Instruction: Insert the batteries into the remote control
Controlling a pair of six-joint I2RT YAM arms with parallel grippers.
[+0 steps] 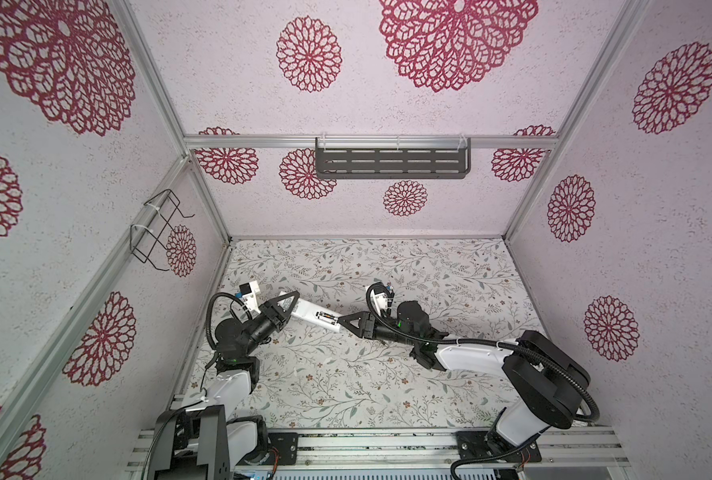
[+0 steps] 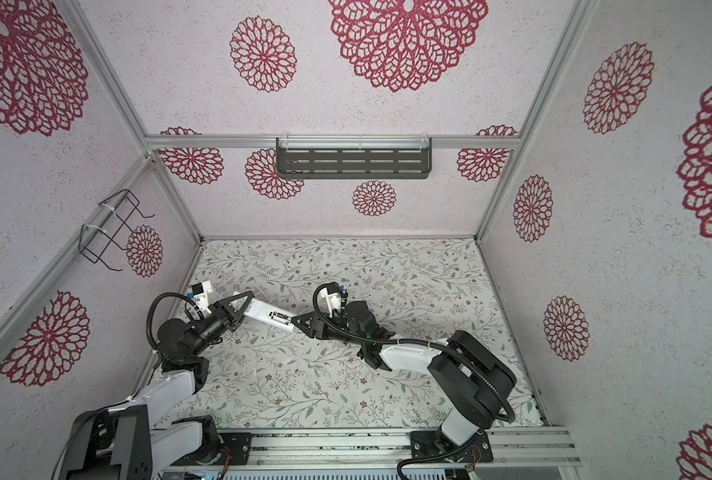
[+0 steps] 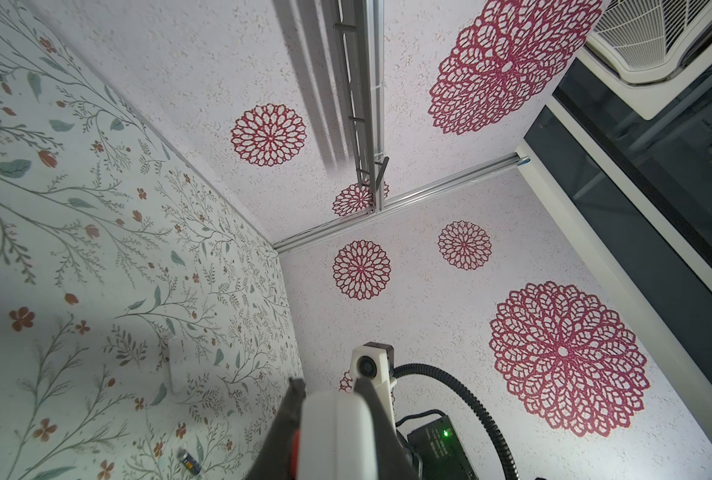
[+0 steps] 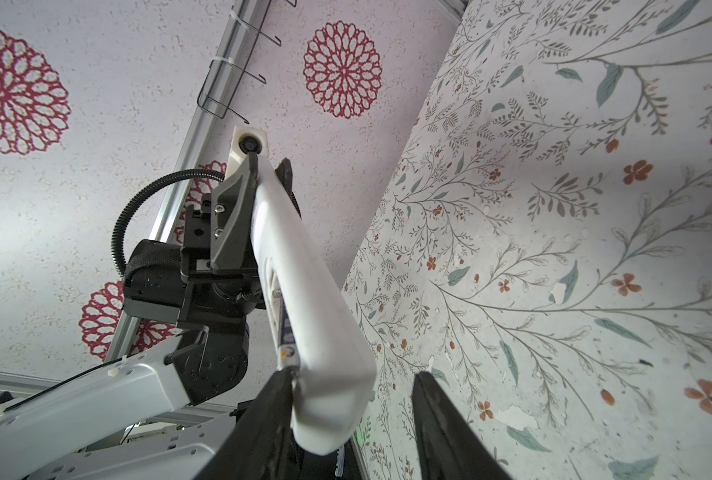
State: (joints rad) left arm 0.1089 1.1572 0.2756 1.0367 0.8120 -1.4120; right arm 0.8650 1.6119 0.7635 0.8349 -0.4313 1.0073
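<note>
The remote control (image 1: pixel 310 311) (image 2: pixel 262 311) is held above the table, white back up. My left gripper (image 1: pixel 289 305) (image 2: pixel 242 303) (image 3: pixel 330 386) is shut on its far-left end. One battery (image 1: pixel 327 318) (image 4: pixel 285 332) lies in the recess near the other end. My right gripper (image 1: pixel 343 321) (image 2: pixel 296 321) (image 4: pixel 352 376) straddles that end, open. One of its fingers touches the remote (image 4: pixel 304 299) beside the battery, and the other stands apart with a clear gap. A second battery (image 3: pixel 190 461) lies loose on the floral tabletop.
A wire rack (image 1: pixel 158 230) hangs on the left wall and a dark slotted shelf (image 1: pixel 391 162) on the back wall. A pale flat strip (image 3: pixel 174 365) lies on the floral tabletop (image 1: pixel 449 282). The arm bases stand at the front rail (image 1: pixel 387 444).
</note>
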